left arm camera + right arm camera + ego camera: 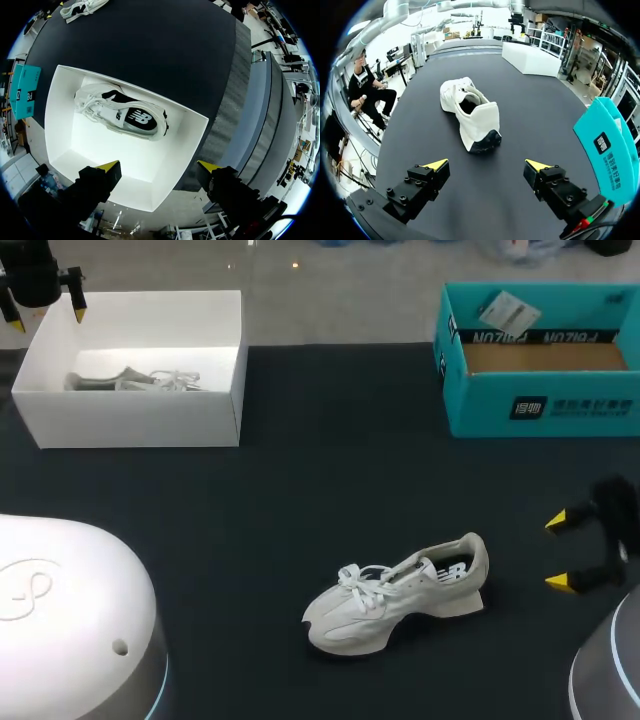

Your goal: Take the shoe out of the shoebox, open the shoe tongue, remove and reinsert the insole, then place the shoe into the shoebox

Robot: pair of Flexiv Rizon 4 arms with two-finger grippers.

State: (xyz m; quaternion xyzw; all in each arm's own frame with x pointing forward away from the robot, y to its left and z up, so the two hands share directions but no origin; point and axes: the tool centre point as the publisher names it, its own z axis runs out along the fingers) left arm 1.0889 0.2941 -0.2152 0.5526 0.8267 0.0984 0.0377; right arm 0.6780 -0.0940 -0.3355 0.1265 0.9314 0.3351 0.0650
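**Head view.**
- Left gripper (46, 318): fingers spread, holding nothing, above the far corner of the white box (140, 405).
- Boxed shoe (140, 380): on the box floor, below and to the side of that gripper.
- Right gripper (558, 552): fingers apart, holding nothing, low over the table (300, 460).
- Loose shoe (400, 595): ahead of the right gripper, apart from it, upright, heel toward it, laces tied.
- Teal box (540, 405): well beyond the right gripper, untouched.

**Left wrist view.**
- Left gripper (159, 166): jaws wide, with the near rim of the white box (175, 150) under them.
- Boxed shoe (125, 112): ahead of the fingers and apart from them, upright, close to the far wall.

**Right wrist view.**
- Right gripper (486, 165): released.
- Loose shoe (470, 112): straight ahead of it, with bare table between them; collar open to view.

**Step, as judged.** Likely lifting the boxed shoe out.

**Handling notes.**
- Move the left gripper forward past the rim before lowering it, so both fingers go down inside the walls.
- Turn the jaws across the shoe's narrow width.
- Close on the collar or heel, not on the laces.
- Lift straight up until the shoe clears the walls, since a dragged shoe could tip the light box.
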